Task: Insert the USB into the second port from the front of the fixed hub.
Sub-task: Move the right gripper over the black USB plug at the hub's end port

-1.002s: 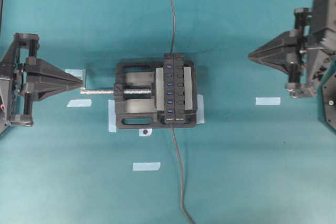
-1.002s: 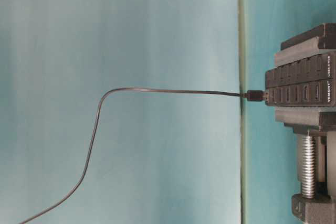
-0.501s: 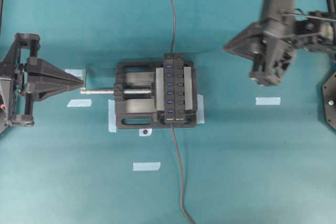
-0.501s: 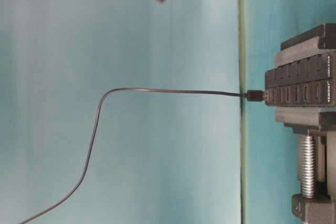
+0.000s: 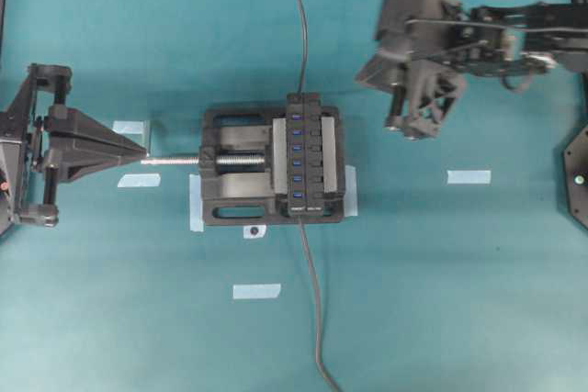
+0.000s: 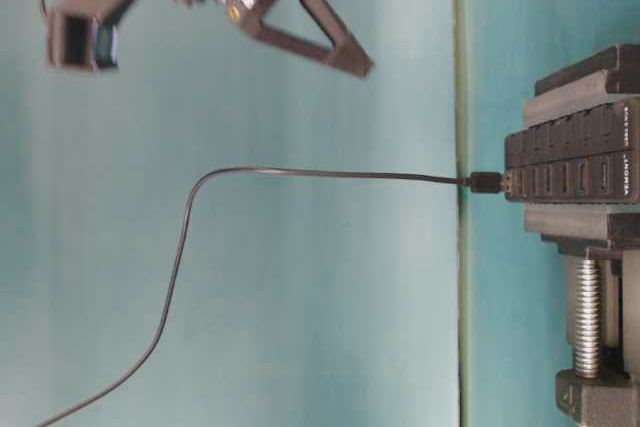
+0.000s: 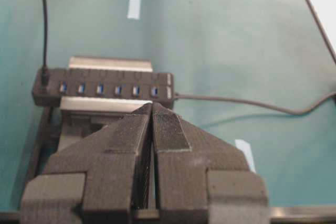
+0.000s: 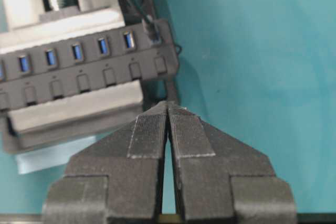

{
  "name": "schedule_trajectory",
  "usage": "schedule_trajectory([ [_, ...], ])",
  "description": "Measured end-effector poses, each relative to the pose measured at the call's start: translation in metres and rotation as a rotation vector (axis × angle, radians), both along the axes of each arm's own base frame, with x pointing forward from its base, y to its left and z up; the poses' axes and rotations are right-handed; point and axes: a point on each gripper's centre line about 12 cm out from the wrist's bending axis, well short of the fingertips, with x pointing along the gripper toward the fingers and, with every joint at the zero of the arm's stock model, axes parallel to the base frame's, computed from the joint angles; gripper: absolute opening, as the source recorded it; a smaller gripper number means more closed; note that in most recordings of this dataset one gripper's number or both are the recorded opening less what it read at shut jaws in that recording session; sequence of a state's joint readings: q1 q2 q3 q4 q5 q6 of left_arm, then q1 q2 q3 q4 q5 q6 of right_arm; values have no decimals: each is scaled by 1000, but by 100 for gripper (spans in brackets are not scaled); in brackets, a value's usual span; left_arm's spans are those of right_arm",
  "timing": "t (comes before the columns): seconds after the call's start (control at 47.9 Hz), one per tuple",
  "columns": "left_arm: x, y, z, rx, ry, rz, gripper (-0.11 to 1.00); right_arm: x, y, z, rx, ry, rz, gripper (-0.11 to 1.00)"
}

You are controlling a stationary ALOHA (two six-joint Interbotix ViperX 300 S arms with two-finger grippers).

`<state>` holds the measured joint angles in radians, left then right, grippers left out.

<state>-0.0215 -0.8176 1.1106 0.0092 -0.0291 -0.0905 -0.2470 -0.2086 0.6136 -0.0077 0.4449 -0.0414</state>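
My right black gripper [image 5: 367, 71] pressed shut, empty, arm outstretched, at two o'clock from long narrow black hub [image 5: 308, 155], my left gripper [image 5: 142, 147] pinched closed at nine o'clock.

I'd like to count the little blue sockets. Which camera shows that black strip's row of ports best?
The overhead view: the fixed hub shows its whole row from above, unobstructed. The left wrist view shows it slanted; the right wrist view crops it; the table-level view shows it sideways.

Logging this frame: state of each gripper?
Left gripper: closed, holding nothing.
Right gripper: closed, holding nothing.
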Motion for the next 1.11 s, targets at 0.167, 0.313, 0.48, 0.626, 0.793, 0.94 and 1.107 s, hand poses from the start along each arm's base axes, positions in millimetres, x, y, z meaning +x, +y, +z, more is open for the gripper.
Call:
schedule_trajectory([
  [0.167,-1,0,-2,1,21,0,0,14,-4,-4,-19,19,25,6],
  [0.313,-2,0,-7,-3,58,3,0,22,-7,-12,-25,41,38,6],
  [0.48,-5,0,-15,0,117,2,0,29,-9,-17,-31,59,50,6],
  [0.626,-6,0,-23,1,181,3,0,35,-10,-23,-34,82,62,6],
  [0.793,-5,0,-29,2,218,3,0,40,-11,-28,-33,96,64,6],
  [0.94,-2,0,-34,3,244,3,0,41,-12,-31,-29,103,64,6],
  [1.107,2,0,-46,3,298,3,0,43,-11,-36,-29,109,68,6],
])
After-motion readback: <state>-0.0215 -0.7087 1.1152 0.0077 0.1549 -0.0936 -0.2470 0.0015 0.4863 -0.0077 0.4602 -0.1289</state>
